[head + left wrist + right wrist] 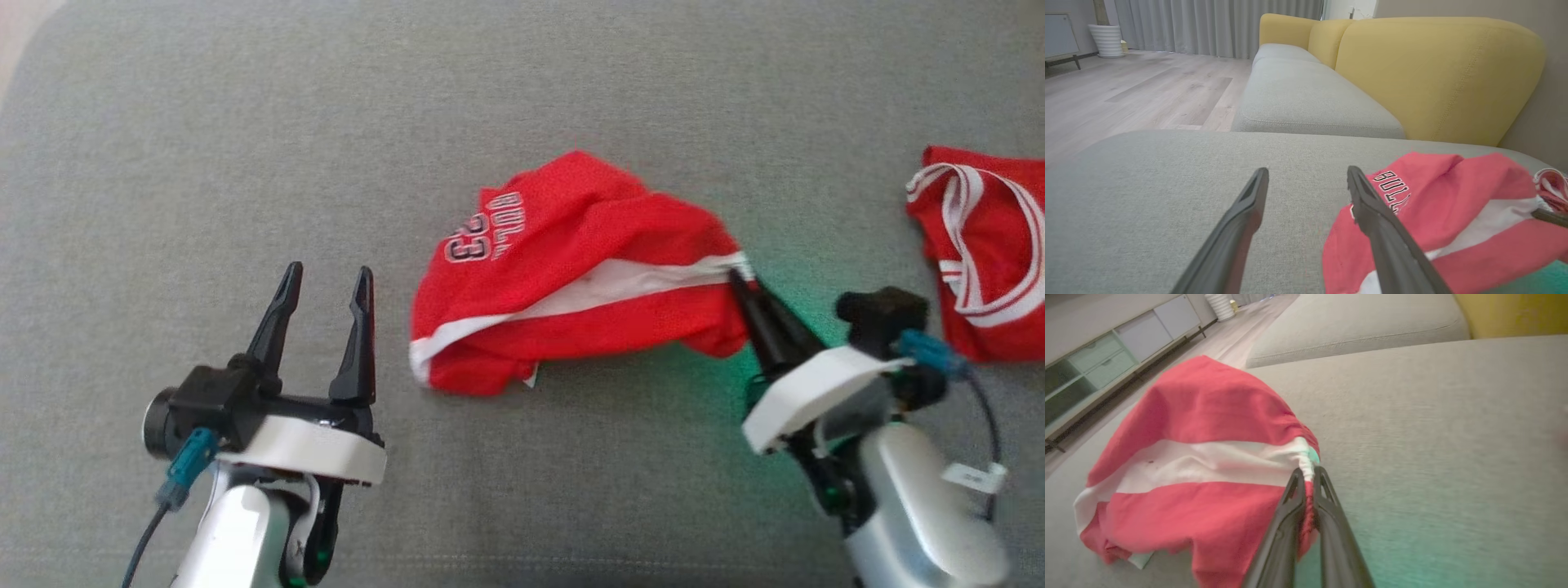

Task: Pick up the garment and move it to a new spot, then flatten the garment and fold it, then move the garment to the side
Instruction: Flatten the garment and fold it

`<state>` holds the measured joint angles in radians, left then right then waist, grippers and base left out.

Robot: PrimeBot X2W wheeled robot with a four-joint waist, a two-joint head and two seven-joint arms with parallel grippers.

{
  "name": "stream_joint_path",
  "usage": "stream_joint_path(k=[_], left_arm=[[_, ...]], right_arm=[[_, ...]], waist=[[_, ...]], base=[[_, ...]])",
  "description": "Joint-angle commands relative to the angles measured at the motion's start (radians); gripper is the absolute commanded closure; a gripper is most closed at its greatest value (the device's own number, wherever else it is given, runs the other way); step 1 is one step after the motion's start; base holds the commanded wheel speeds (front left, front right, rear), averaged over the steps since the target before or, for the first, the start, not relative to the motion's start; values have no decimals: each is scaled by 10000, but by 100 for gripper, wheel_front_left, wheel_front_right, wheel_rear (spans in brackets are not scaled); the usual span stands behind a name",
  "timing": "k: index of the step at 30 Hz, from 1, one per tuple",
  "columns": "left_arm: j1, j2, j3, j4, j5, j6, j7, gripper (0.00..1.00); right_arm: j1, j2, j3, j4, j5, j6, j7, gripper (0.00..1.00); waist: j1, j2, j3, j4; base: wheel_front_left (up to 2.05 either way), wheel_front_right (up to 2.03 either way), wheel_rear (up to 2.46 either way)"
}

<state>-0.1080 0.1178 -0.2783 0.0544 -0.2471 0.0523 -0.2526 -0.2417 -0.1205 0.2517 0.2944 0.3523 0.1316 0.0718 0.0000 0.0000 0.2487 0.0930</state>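
The garment (571, 269), red with a white stripe and dark lettering, lies bunched at the middle of the grey cushion (245, 122). The right gripper (739, 278) has its jaws pinched tight on the garment's right end, where the white stripe gathers. The left gripper (326, 282) hovers near and to the left, just clear of the cloth with jaws wide and holding nothing, and a second red piece (988, 245) lies at the cushion's right edge.
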Motion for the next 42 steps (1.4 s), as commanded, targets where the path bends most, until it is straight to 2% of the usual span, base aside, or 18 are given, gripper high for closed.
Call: stream_joint_path(k=[1, 5, 9, 10, 11, 12, 15, 19, 24, 32, 42], left_arm=[[-298, 40, 368, -366, 111, -76, -90, 0], [-348, 33, 380, -384, 156, -132, -91, 0], [-429, 17, 374, -324, 168, -229, -91, 0], [-445, 5, 366, -305, 171, -249, -91, 0], [-460, -9, 360, -284, 171, -266, -91, 0], [-475, -21, 357, -264, 173, -280, -91, 0], [-482, -45, 361, -201, 178, -317, -91, 0], [-373, -30, 430, -168, 186, -311, -91, 0], [-207, 27, 509, -133, 185, -296, -91, 0], [293, 154, 670, -284, 346, -65, -91, 0], [881, 241, 462, -339, 417, 74, 111, 0]], right_arm=[[213, -107, -192, -609, -299, -9, 159, 100], [595, -283, -1232, -1328, -1232, -9, 598, 100], [896, -342, -1941, -1483, -2026, -9, 854, 100], [942, -302, -2044, -1389, -2117, -9, 878, 83], [975, -265, -2138, -1266, -2210, -9, 881, 60], [994, -187, -2230, -1134, -2229, -9, 852, 2], [1023, -45, -2345, -807, -2296, -9, 713, 0], [1116, 107, -2380, -1008, -2331, -9, 378, 0], [1373, 152, -2296, -1785, -2296, -9, 146, 0], [2112, 235, -1881, -4146, -2390, -9, -89, 0], [2853, 458, -1742, -4996, -2329, -9, 182, 0]], waist=[[0, 0, 24, -126], [0, 0, 102, -289], [0, 0, 161, -368], [0, 0, 168, -382], [0, 0, 170, -391], [0, 0, 168, -395], [0, 0, 112, -406], [0, 0, -34, -484], [0, 0, -256, -559], [0, 0, -884, -705], [0, 0, -1373, -715]], base=[[0, 0, 0], [0, 0, 0], [0, 0, 0], [0, 0, 0], [0, 0, 0], [0, 0, 0], [0, 0, 0], [0, 0, 0], [0, 0, 0], [0, 0, 0], [0, 0, 0]])
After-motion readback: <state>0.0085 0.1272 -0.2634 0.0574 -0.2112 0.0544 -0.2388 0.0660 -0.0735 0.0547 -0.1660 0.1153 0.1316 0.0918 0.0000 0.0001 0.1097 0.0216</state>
